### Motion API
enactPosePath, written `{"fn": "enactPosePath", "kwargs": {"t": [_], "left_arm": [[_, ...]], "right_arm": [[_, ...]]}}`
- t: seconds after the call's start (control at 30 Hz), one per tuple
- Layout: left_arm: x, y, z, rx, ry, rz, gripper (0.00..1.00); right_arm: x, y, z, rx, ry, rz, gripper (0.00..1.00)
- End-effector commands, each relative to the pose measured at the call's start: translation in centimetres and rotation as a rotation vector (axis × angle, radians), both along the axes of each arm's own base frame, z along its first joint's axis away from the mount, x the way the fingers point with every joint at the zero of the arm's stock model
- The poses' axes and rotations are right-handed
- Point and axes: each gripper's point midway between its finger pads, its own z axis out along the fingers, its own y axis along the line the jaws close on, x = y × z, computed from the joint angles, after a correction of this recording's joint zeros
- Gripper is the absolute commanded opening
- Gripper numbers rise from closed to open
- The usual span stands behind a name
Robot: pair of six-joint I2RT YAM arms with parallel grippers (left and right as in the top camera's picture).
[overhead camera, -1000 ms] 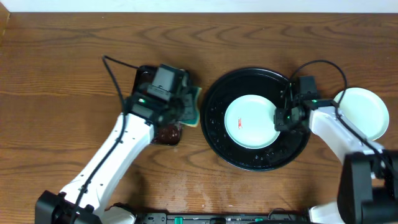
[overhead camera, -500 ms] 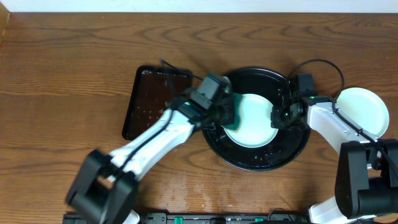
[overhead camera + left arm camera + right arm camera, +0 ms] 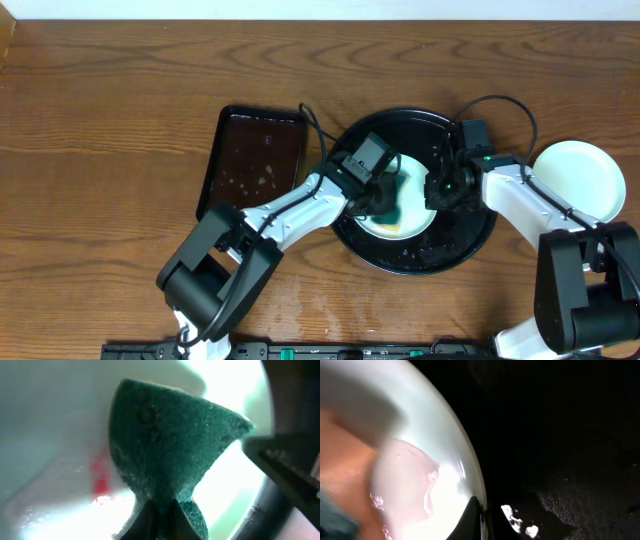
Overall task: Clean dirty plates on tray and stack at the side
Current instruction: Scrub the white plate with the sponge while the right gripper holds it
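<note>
The left end effector is closed on a green sponge, pressed to a pale plate lying in the black tray. A red smear lies beside the sponge. The right end effector pinches this plate's right rim. A second plate rests on the counter, right of the tray.

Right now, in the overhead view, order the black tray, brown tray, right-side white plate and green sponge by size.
Largest to smallest:
black tray
brown tray
white plate, its edge partly hidden by the right arm
green sponge
</note>
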Motion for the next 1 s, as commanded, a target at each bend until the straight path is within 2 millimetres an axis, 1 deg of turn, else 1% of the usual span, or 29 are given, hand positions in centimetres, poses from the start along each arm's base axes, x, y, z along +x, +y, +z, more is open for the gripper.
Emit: {"fn": "enactPosePath", "kwargs": {"t": [0.0,0.07,0.13,0.23,0.27,0.3,0.37,0.47,0.5,0.57,0.63,0.73,0.8,0.97], "left_arm": [[3.1,9.9,-2.9,0.472,-0.153,0.138,0.07],[3.1,11.7,-2.4,0.561,-0.152,0.147,0.08],[3.1,12.5,-1.7,0.616,-0.153,0.141,0.07],[3.3,12.3,-1.2,0.617,-0.157,0.12,0.08],[3.4,11.9,-1.2,0.596,-0.156,0.118,0.07],[3.4,11.3,-1.3,0.567,-0.15,0.114,0.07],[3.2,9.3,-1.7,0.464,-0.12,0.092,0.07],[2.6,5.5,-2.0,0.265,-0.043,0.082,0.07],[2.4,4.5,-2.1,0.212,-0.015,0.086,0.07],[1.6,1.8,-2.5,0.077,0.065,0.077,0.07],[0.7,-0.5,-2.6,-0.031,0.128,0.042,0.08],[-0.9,-3.2,-2.4,-0.137,0.182,-0.03,0.07],[-1.9,-4.4,-2.3,-0.164,0.194,-0.069,0.07],[-4.1,-5.9,-2.1,-0.182,0.208,-0.155,0.08]], "right_arm": [[-1.6,0.6,-1.3,-0.006,0.067,0.029,0.01],[-1.7,0.3,-1.4,-0.024,0.069,0.026,0.01],[-1.8,-0.1,-1.4,-0.044,0.073,0.023,0.01],[-2.0,-0.3,-1.5,-0.054,0.08,0.022,0.01],[-2.0,-0.3,-1.5,-0.054,0.08,0.022,0.01],[-2.0,-0.2,-1.5,-0.054,0.08,0.022,0.01],[-2.0,-0.3,-1.5,-0.054,0.078,0.022,0.01],[-1.9,-0.2,-1.5,-0.053,0.076,0.022,0.01],[-1.9,-0.2,-1.5,-0.053,0.076,0.022,0.01],[-1.9,-0.2,-1.5,-0.053,0.076,0.022,0.01],[-1.9,-0.2,-1.5,-0.053,0.074,0.023,0.01],[-1.9,-0.2,-1.5,-0.053,0.074,0.022,0.01],[-1.9,-0.2,-1.5,-0.053,0.074,0.022,0.01],[-1.9,-0.2,-1.5,-0.053,0.075,0.022,0.01]]}}
